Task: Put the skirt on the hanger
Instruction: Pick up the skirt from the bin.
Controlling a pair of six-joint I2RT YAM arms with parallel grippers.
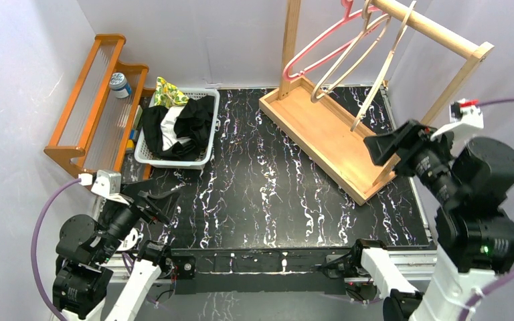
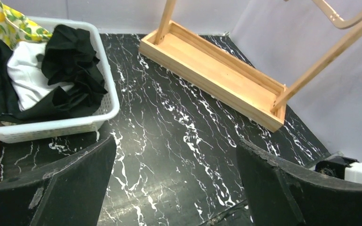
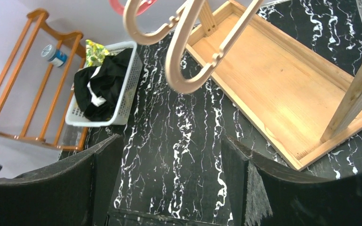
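Skirt: likely the crumpled black cloth (image 1: 197,124) in white plastic basket (image 1: 174,162) — soft, light; pinch a raised fold.
Tools: left tool (image 2: 176,183), right tool (image 3: 169,183) — both wide open, empty.

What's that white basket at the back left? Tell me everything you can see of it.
The white basket is a rectangular tub, apparently plastic, with slotted walls and a smooth rim. It stands upright on the black marbled table, beside the orange wooden rack. Crumpled black clothes, a white cloth and a yellow-green patterned cloth fill it, spilling over its rim.
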